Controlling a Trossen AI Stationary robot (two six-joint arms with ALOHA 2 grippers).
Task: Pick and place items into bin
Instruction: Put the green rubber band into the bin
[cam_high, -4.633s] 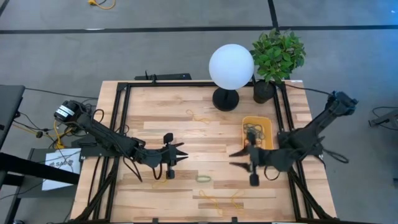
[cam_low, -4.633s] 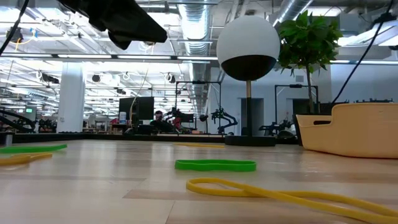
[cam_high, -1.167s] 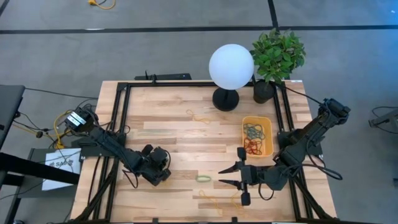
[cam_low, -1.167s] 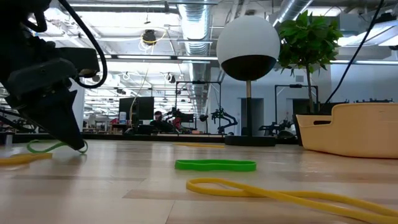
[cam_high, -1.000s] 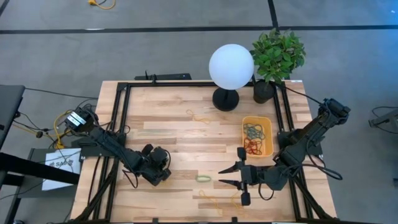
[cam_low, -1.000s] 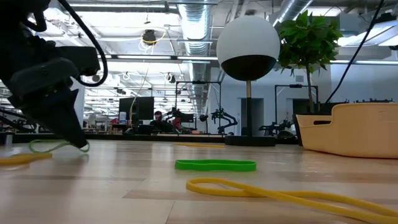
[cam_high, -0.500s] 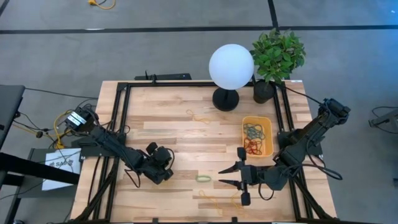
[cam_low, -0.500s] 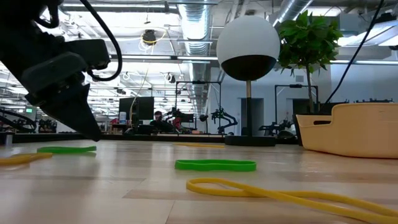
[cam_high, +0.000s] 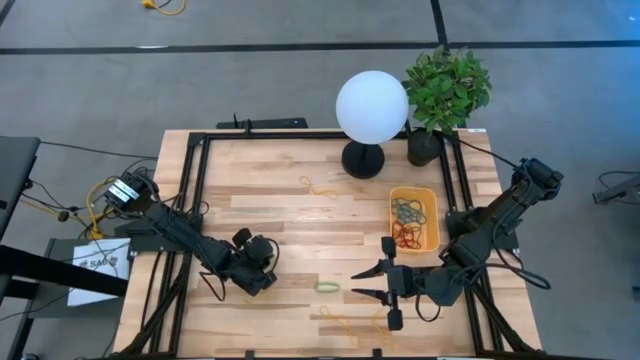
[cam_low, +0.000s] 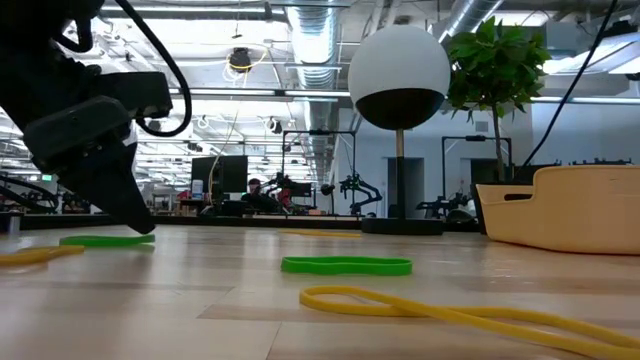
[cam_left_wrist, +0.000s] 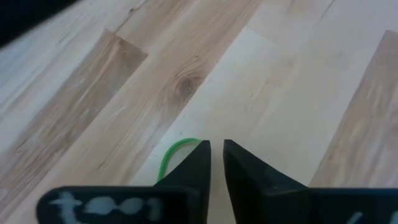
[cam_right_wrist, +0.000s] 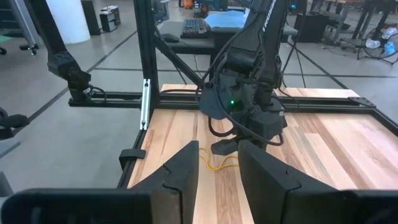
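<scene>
My left gripper (cam_left_wrist: 216, 148) points steeply down at the table's near left (cam_high: 262, 278), its fingers a narrow gap apart over bare wood. A green band (cam_low: 105, 240) lies flat on the table there. One curved end of it (cam_left_wrist: 174, 151) runs under one finger. My right gripper (cam_high: 362, 283) hovers open above the near right, with nothing between its fingers (cam_right_wrist: 217, 155). The yellow-orange bin (cam_high: 432, 212) stands at the right and holds red and bluish bands (cam_high: 405, 222). Another green band (cam_high: 327, 286) lies between the grippers. My left gripper comes at the green band's end (cam_left_wrist: 169, 157) slanting from above, its fingertip (cam_low: 143, 226) down at table level. That finger hides the spot, so I cannot tell whether it touches the band. The band lies flat on the wood.
Yellow bands lie at the near edge (cam_high: 345, 322), by the left gripper (cam_low: 30, 256) and at mid-table (cam_high: 320, 187). A white globe lamp (cam_high: 371, 108) and a potted plant (cam_high: 445, 90) stand at the far right. A black frame (cam_high: 195, 180) rims the table.
The green band's end, which was raised in a loop at my left gripper's tips, has dropped, and the band now lies flat. The left gripper rose slightly, shifted a little along the band, rolled a bit, and has come back down at the band's end.
</scene>
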